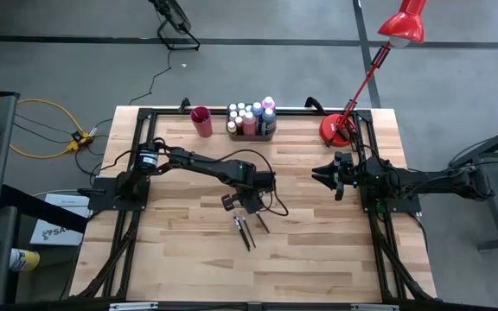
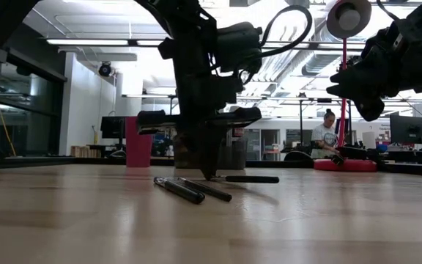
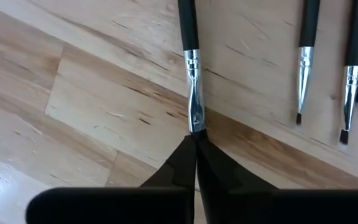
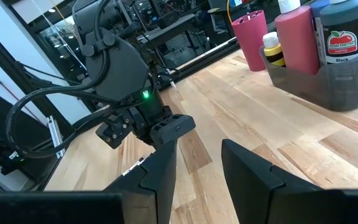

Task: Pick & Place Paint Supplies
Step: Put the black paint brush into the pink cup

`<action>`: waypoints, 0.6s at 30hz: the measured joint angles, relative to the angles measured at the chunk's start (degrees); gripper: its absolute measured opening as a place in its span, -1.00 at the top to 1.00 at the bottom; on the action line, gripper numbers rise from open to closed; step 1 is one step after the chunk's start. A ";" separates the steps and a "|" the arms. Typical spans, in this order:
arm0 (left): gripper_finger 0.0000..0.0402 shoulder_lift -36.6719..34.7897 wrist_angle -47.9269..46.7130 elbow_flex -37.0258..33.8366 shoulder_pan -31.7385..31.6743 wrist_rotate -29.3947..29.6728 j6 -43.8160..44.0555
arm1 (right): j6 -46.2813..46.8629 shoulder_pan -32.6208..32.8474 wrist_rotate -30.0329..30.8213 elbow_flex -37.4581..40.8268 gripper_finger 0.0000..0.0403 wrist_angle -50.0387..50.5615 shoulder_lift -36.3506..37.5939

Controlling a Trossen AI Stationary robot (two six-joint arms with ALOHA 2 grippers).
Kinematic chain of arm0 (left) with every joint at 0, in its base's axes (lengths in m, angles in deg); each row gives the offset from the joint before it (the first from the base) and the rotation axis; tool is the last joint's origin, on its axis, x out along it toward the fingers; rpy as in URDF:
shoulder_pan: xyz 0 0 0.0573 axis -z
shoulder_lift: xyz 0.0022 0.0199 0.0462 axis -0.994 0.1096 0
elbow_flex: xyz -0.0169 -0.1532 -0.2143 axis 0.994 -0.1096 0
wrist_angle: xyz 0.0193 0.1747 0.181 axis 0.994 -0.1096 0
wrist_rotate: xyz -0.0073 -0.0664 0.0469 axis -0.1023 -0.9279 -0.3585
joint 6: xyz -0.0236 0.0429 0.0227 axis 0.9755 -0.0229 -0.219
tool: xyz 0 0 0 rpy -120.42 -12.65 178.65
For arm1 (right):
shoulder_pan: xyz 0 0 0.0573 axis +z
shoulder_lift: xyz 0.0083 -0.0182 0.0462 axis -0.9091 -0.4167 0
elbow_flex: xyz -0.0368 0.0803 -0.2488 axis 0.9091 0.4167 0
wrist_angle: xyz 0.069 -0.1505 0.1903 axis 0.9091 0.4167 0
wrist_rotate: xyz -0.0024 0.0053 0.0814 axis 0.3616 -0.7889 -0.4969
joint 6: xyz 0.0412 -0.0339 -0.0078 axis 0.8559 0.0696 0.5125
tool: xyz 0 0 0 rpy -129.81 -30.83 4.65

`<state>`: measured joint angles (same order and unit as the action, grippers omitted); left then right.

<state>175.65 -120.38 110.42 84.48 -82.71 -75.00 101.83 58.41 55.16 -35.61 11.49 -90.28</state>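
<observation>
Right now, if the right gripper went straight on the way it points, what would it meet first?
Probably the left gripper, which is shut on a paintbrush mid-table. The right gripper faces it across bare wood; exact height alignment is unclear.

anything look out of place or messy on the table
Only the brushes: they lie loose and splayed mid-table, away from the tray of bottles. The left gripper is shut on one brush at its bristle end. Nothing spilled.
</observation>
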 joint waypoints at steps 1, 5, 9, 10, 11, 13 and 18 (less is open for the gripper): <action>0.99 0.04 -0.05 -0.01 0.00 -0.08 0.60 | 0.00 -0.01 -0.01 -0.02 0.39 0.00 0.01; 0.99 0.17 -0.90 0.65 -0.02 -0.19 3.34 | 0.00 -0.02 -0.01 -0.02 0.39 0.00 -0.02; 1.00 0.65 -5.29 3.84 -0.03 -0.42 5.58 | 0.00 0.00 -0.01 -0.01 0.39 0.01 0.01; 1.00 0.75 -6.46 4.68 0.00 -0.40 6.03 | 0.00 -0.02 -0.01 0.00 0.39 0.00 -0.02; 1.00 0.84 -7.05 5.69 0.02 -0.40 6.41 | 0.00 0.00 -0.01 -0.02 0.39 0.00 -0.01; 1.00 0.77 -8.14 7.87 0.07 -0.42 6.94 | 0.00 -0.02 -0.01 0.00 0.39 0.00 -0.01; 1.00 0.63 -12.87 12.39 0.00 -0.22 9.52 | 0.00 -0.02 -0.01 -0.02 0.39 0.00 0.00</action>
<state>176.28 -133.25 122.81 84.48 -82.93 -65.48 101.83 58.39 55.15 -35.62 11.49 -90.29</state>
